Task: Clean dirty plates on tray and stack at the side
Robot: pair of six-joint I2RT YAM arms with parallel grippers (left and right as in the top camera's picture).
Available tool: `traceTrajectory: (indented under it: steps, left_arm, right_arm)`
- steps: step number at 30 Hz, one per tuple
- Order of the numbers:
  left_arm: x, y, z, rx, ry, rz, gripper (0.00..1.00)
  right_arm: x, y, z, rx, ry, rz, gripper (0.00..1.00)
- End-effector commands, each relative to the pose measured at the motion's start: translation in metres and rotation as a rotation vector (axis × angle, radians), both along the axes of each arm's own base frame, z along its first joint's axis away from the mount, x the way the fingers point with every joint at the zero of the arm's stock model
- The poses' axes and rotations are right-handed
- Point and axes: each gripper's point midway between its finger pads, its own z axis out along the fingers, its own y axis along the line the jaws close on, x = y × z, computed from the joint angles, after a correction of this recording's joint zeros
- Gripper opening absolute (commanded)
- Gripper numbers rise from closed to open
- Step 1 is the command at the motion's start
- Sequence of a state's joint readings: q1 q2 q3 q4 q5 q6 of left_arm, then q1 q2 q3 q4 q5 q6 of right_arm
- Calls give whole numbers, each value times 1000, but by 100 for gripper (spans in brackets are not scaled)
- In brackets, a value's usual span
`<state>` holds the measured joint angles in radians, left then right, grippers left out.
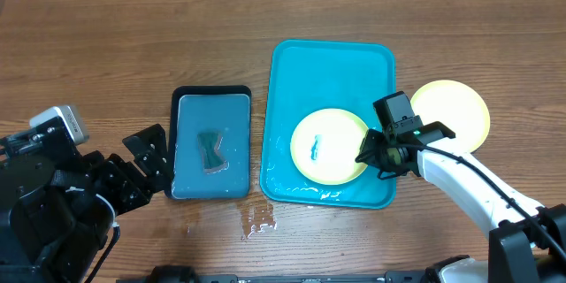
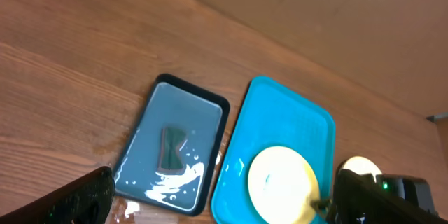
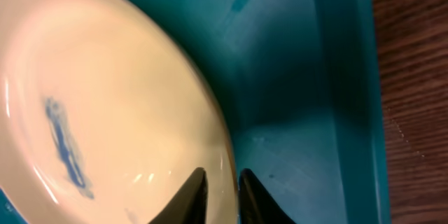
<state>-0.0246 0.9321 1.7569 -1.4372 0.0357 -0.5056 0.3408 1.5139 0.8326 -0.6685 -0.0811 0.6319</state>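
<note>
A lime-green-rimmed plate (image 1: 329, 146) with a small blue smear on its white centre lies in the teal tray (image 1: 332, 62), at the tray's near end. My right gripper (image 1: 370, 155) is opening at its right rim. In the right wrist view the two fingertips (image 3: 197, 194) stand slightly apart at the plate's edge (image 3: 140, 98), and the blue smear (image 3: 64, 147) shows. A second plate (image 1: 451, 115) lies on the table right of the tray. My left gripper (image 1: 141, 168) hovers open and empty at the left, near the small black tray.
A black-edged tray (image 1: 210, 95) with a blue-grey wet mat holds a dark sponge-like piece (image 1: 210, 149), left of the teal tray. A small water spill (image 1: 258, 219) wets the table between the trays at the front. Bare wood lies beyond.
</note>
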Motion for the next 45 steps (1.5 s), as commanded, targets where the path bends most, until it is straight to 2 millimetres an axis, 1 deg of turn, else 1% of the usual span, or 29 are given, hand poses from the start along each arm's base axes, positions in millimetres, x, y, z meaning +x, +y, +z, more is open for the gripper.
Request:
traceTrajectory:
  steps: [1,2,4,5,6,7,9,10,11,13,14,15,16,17,20,23,25,27,30,32,34,36,37,38,39,40,41,42,45]
  left_arm:
    - [3,-14,-19,-13,63,-92,100]
    - [5,-15,-25,5,79,-113,100]
    - [12,-15,-59,71,180,-172,100]
    - [16,-16,-84,77,262,-190,100]
    - [21,-16,-112,77,356,-202,97]
    - [23,-16,-127,75,402,-205,95]
    - [33,-16,-165,66,516,-210,89]
    - [40,-16,-188,61,588,-212,83]
    - [46,-16,-204,60,631,-211,80]
    - [58,-11,-235,75,714,-184,73]
    - [63,-7,-245,81,745,-151,70]
    - [71,-4,-266,85,806,-124,64]
    - [75,-4,-276,82,830,-123,59]
    - [84,-10,-296,51,879,-135,52]
    - [94,-17,-328,50,951,-160,49]
    - [97,-27,-364,85,1039,-194,44]
    - [94,-21,-388,136,1113,-124,33]
    - [92,-13,-400,157,1147,-64,21]
    - [100,-14,-417,125,1146,-62,4]
    - [102,-19,-417,100,1139,-72,4]
    - [105,-22,-408,87,1135,-95,4]
    - [108,-22,-392,92,1133,-96,4]
    - [112,-22,-379,98,1118,-109,4]
    - [116,-22,-366,102,1098,-122,8]
    - [121,-23,-355,109,1073,-137,21]
    - [122,-23,-351,111,1063,-141,33]
    - [124,-22,-348,120,1048,-145,41]
    - [124,-20,-347,131,1045,-141,45]
    - [124,-13,-355,172,1049,-124,49]
  right_arm:
    - [5,10,11,34,-40,103,43]
    - [4,10,12,32,-40,109,44]
    - [5,10,18,29,-50,126,44]
    - [6,11,26,29,-67,144,44]
    - [7,11,34,29,-90,161,44]
    - [7,11,38,30,-102,168,44]
    - [6,10,53,39,-147,173,45]
    - [6,10,59,44,-165,173,45]
    - [7,11,65,49,-184,173,45]
    - [7,11,71,54,-204,173,47]
    - [7,10,71,53,-207,172,48]
    - [7,10,71,52,-205,172,49]
    - [6,10,70,51,-201,172,49]
    - [5,9,69,49,-196,172,51]
    - [5,8,69,38,-196,168,54]
    - [5,7,69,38,-195,168,54]
    - [5,7,69,37,-194,168,59]
    - [4,7,68,36,-191,168,59]
    - [0,6,66,31,-172,168,59]
    - [0,5,66,30,-169,168,59]
    - [0,5,66,30,-169,168,59]
    - [0,5,66,30,-169,168,59]
    - [0,5,66,30,-169,168,59]
    - [0,5,66,30,-169,168,59]
    - [0,5,66,30,-170,168,59]
    - [0,5,66,28,-170,167,59]
    - [0,4,66,24,-171,166,59]
    - [0,4,66,24,-171,166,59]
    - [0,4,66,24,-171,166,59]
